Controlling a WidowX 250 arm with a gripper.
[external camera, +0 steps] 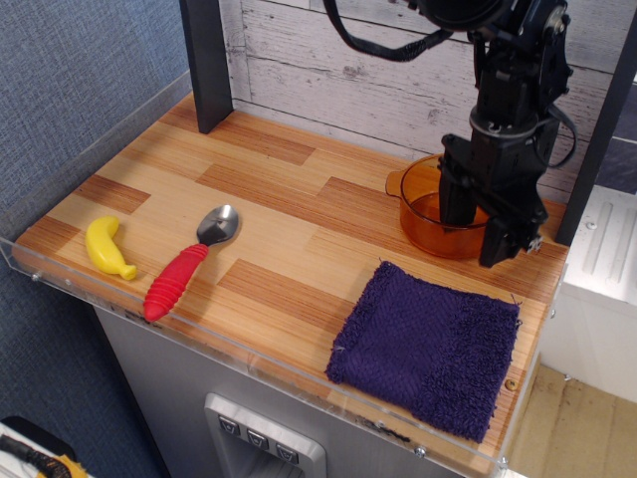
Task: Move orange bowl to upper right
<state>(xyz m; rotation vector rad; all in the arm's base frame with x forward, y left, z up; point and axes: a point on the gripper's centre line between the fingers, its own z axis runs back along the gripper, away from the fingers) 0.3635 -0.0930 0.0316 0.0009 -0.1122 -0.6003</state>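
The orange bowl (420, 217), a translucent amber pot with small side handles, stands on the wooden table at the back right, close to the white plank wall. My gripper (476, 224) hangs over the bowl's right side. Its fingers stand apart and straddle the right rim: one finger (453, 199) reaches inside the bowl, the other is outside to the right. The bowl rests on the table. The arm hides the bowl's right handle.
A purple towel (428, 344) lies at the front right, just before the bowl. A red-handled spoon (184, 269) and a yellow banana (107, 247) lie at the front left. A dark post (207, 60) stands at the back left. A clear plastic lip (249, 354) edges the table.
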